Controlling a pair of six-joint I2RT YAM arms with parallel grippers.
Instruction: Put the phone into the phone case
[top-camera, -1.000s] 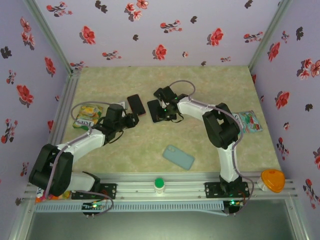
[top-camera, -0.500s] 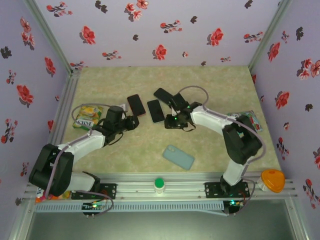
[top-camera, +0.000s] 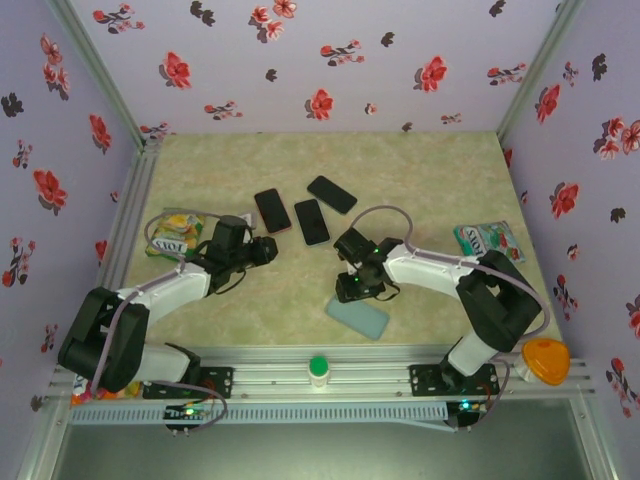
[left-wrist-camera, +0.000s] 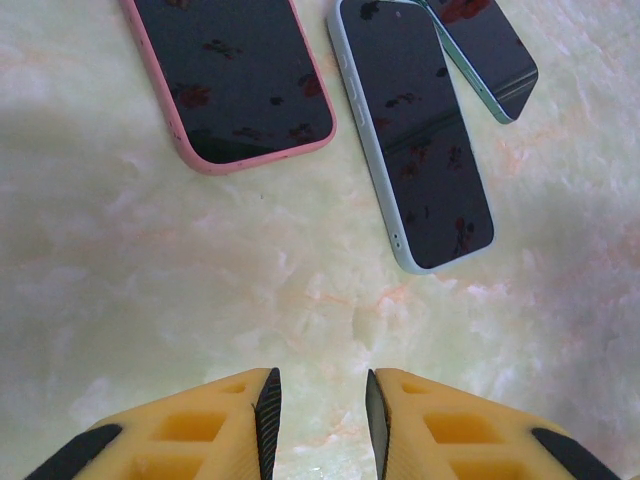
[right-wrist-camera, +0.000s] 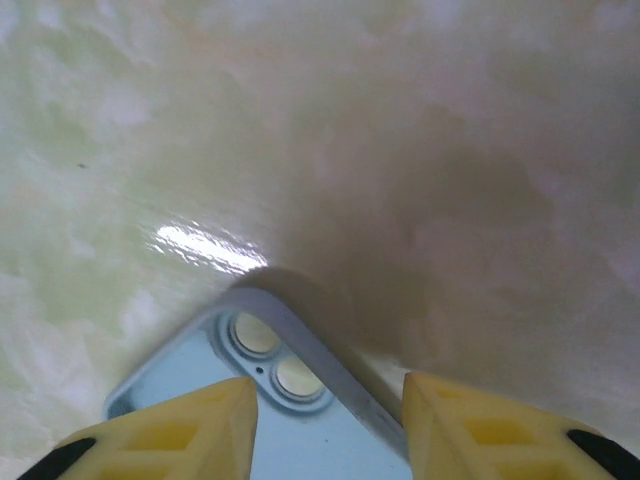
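Toward the front of the table (top-camera: 270, 310) lies the case (top-camera: 358, 318), pale blue and empty, with bare table showing through its lens holes. The right gripper (right-wrist-camera: 328, 395) hangs over that corner, jaws spread astride it and clasping nothing, probably to grip it. Farther back, well apart, the phone (left-wrist-camera: 415, 130), blue-rimmed and the likely match, lies screen up between a pink phone (left-wrist-camera: 235, 80) and a teal phone (left-wrist-camera: 490, 50). The left gripper (left-wrist-camera: 320, 400) points at them, jaws slightly parted and empty, likely placed for the pickup.

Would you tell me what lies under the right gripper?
The pale blue rectangular phone case lies beneath the right gripper; its corner with two camera holes shows between the fingers, which hide the rest in the wrist view.
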